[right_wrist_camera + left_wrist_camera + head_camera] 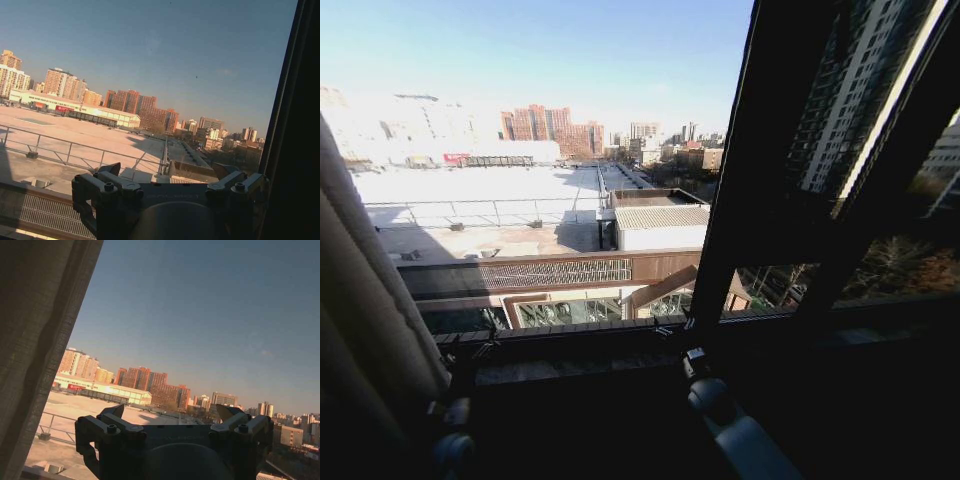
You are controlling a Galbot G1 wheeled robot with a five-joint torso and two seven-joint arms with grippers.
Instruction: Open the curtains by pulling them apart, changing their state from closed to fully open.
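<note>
One panel of the curtains [365, 300] hangs bunched in cream-beige pleats at the far left of the head view, leaving the glass beside it uncovered. The same curtain panel [35, 340] fills one side of the left wrist view, close beside my left gripper [171, 414]. That gripper is open, nothing between its fingers, and apart from the fabric. My right gripper [168, 171] is also open and empty, facing the bare glass near the dark window frame [295, 125]. Both arms sit low by the sill, the left arm [452, 440] under the curtain and the right arm [720, 415] near the middle.
A thick dark window frame bar [750, 170] slants up right of centre, with more dark bars [880, 180] and glass beyond it. The dark sill [580, 350] runs across just ahead of both arms. Rooftops and city buildings lie outside.
</note>
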